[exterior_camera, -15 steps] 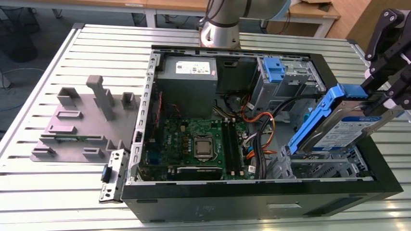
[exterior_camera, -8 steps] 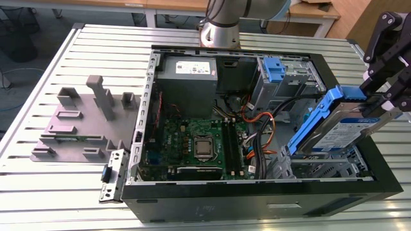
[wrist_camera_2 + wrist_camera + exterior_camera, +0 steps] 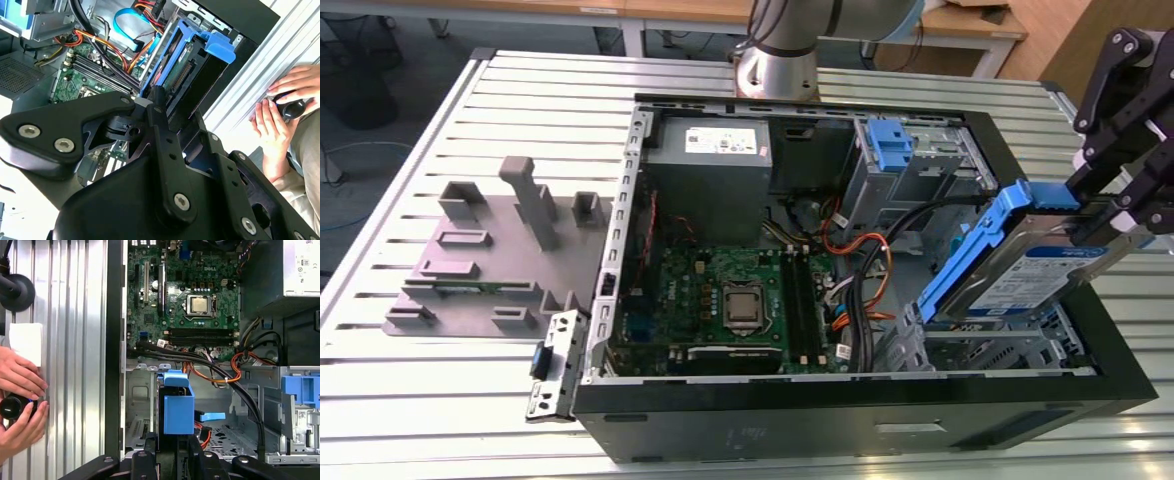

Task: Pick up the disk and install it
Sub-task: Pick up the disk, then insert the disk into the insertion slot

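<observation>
Disk point(image 3: 1021, 270) held tilted above the corner of the computer case point(image 3: 854, 415) at the exterior view's right

Starting from the exterior view's left, the grey slotted tray point(image 3: 480, 270) lies on the surface point(image 3: 427, 400) beside the case. The motherboard point(image 3: 720, 300) sits mid-case, and the drive cage point(image 3: 1001, 350) fills the case's corner. The disk hangs just over that cage. Its long axis slopes up from a low end inside the case to a high end with a blue tab, and its label faces up and outward from the case. Your end effector point(image 3: 1105, 212) looks clamped on the disk's high end. Treat the disk as stiff, dense and smooth-skinned, likely to slip and unforgiving of knocks. Judging by its build, take hold across the blue side rails. Stay off the circuit board and connector point(image 3: 180, 75) that show in the second wrist view.
</observation>
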`<state>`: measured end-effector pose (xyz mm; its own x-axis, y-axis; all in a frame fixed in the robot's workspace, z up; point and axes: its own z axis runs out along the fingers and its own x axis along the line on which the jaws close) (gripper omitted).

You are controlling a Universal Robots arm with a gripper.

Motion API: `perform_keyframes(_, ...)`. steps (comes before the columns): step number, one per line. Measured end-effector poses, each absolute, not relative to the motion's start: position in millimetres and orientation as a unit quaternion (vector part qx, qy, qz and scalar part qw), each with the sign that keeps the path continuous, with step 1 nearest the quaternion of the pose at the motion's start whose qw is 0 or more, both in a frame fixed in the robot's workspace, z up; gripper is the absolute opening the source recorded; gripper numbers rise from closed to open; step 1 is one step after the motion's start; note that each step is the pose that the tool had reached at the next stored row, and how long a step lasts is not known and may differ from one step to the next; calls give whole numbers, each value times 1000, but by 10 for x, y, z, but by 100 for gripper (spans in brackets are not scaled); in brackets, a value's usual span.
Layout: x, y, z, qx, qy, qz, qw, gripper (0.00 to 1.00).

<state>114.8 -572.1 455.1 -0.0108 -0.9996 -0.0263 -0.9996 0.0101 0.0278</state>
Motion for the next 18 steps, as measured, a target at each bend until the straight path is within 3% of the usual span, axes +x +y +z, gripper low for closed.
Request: perform_keyframes(18,1147,-5721,4489,703,-711,-19,0,35)
